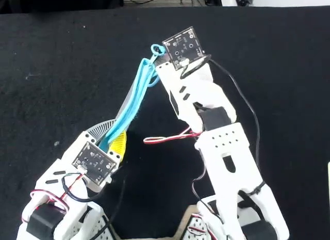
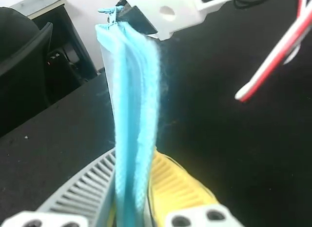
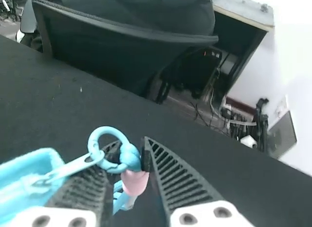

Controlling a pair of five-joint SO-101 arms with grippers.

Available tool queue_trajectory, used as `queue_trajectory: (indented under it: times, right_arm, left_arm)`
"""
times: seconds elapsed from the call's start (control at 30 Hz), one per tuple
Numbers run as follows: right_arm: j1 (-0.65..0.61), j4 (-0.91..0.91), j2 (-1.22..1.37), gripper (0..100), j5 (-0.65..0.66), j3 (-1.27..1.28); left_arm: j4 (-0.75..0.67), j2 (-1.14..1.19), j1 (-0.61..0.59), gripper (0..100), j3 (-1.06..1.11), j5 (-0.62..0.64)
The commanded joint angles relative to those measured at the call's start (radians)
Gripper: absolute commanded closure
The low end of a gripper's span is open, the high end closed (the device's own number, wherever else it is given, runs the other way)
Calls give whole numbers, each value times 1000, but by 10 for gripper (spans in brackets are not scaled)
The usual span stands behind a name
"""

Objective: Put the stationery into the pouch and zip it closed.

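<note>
Left gripper (image 1: pixel 111 138): its grey and yellow fingers are closed on one end of the light-blue pouch (image 1: pixel 135 98). In the left wrist view the fabric stands on edge between the two fingers of the gripper (image 2: pixel 131 163) and runs straight away from them as a narrow strip (image 2: pixel 134 90).

Right gripper (image 1: pixel 155 60): its black ribbed fingers are pinched on the cord of the zipper pull at the pouch's far end. In the right wrist view the gripper (image 3: pixel 130 150) clamps a blue knot. The blue ring (image 3: pixel 92 139) of the pull lies just beyond the fingertips, and a pink bead (image 3: pixel 134 182) hangs between the fingers, closer to the wrist. The zip slider (image 3: pixel 39 179) sits at the pouch corner (image 3: pixel 24 183) just beside this gripper.

The pouch thus spans the gap between the two grippers, held at both ends. Whether any part rests on the black table (image 1: pixel 51 69) cannot be told.

Any print on the wrist camera boards (image 1: pixel 183 46) is too small to read.

Surroundings: red-and-white wires (image 1: pixel 167 138) loop out from the right arm, beside the pouch and apart from it. A dark chair (image 3: pixel 122 41) stands beyond the table edge.
</note>
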Motion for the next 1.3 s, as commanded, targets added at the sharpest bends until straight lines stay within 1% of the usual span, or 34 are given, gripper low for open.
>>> queue_trajectory:
  times: [0.0,0.07,0.13,0.23,0.33,0.4,0.47,0.57,0.67,0.8,0.9,1.0,1.1,1.17,1.27]
  right_arm:
    - [26,201,-97,858,-5,-62]
    - [-25,356,-171,778,-5,-84]
    - [-63,463,-246,747,-5,-102]
    - [-100,532,-374,766,-5,-127]
    - [-100,582,-507,791,-5,-142]
    - [-77,618,-575,806,-5,-124]
    - [-18,632,-613,824,-5,-61]
    - [74,615,-624,875,-5,64]
    - [141,566,-624,982,-12,193]
    - [157,466,-624,985,-14,358]
    - [155,379,-630,987,-15,466]
    - [157,295,-630,985,-17,555]
    - [160,219,-630,984,-121,633]
    - [163,172,-630,984,-178,673]
    - [161,135,-630,983,-198,707]
  left_arm:
    - [18,3,-5,971,5,2]
    - [18,3,-12,971,5,2]
    - [15,3,-13,971,5,-2]
    - [-9,3,-13,971,7,-3]
    - [-17,3,-13,971,7,-3]
    - [-17,3,-15,971,7,-3]
    - [-17,3,-16,971,7,-3]
    - [-46,3,-93,971,-4,-5]
    - [-133,9,-236,971,2,-3]
    - [-278,12,-401,971,25,2]
    - [-413,14,-486,971,28,2]
    - [-548,31,-495,971,62,0]
    - [-709,101,-475,971,143,-5]
    - [-825,180,-455,971,205,-5]
    - [-980,341,-398,970,254,-5]
